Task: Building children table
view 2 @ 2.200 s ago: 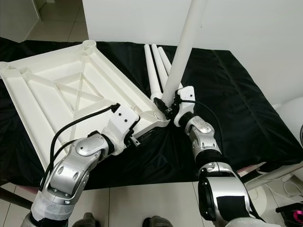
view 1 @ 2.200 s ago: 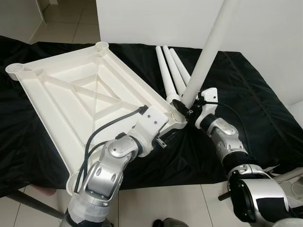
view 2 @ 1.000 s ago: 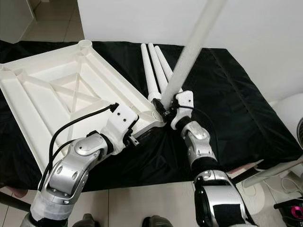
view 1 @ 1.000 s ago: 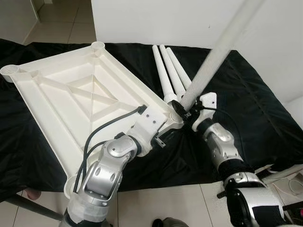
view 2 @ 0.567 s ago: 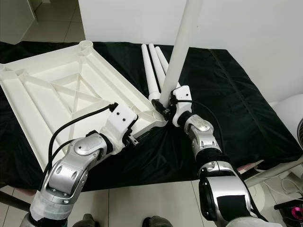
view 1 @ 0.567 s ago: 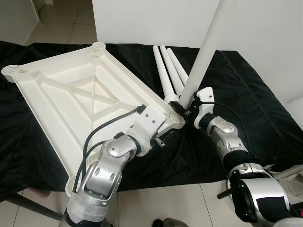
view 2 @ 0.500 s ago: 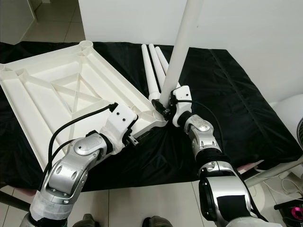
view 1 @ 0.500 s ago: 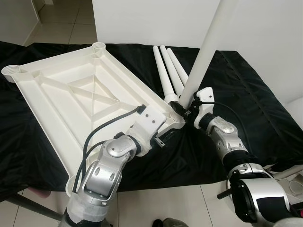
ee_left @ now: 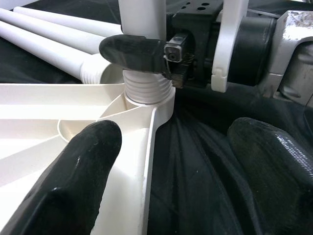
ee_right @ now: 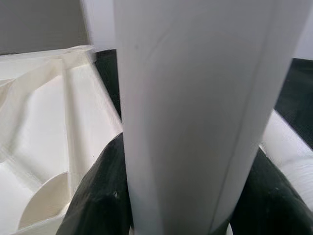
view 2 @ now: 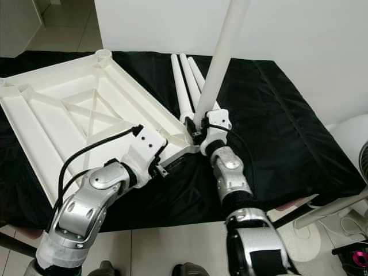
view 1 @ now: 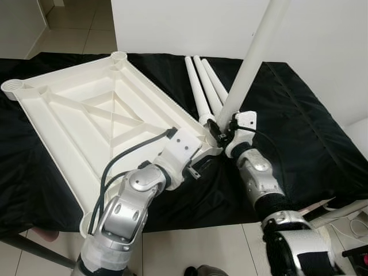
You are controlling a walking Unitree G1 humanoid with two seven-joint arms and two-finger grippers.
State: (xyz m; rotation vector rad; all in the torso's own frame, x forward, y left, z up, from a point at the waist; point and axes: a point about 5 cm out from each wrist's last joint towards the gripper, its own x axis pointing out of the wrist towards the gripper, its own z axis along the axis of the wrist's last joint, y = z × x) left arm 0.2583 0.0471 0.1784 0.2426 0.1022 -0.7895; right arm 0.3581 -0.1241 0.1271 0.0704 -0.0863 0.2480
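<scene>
Leg is standing in the tabletop's near corner socket, right gripper jaws clamped on its base. Left gripper jaws are open beside that corner. I'd keep it plumb and twist slowly so the threads catch.

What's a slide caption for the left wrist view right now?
Right gripper clamps the upright table leg at its threaded end in the tabletop's corner socket; left gripper's fingers open nearby.

No readable text anywhere. No labels, brands or numbers legible on any surface. Nothing to report on signage.
</scene>
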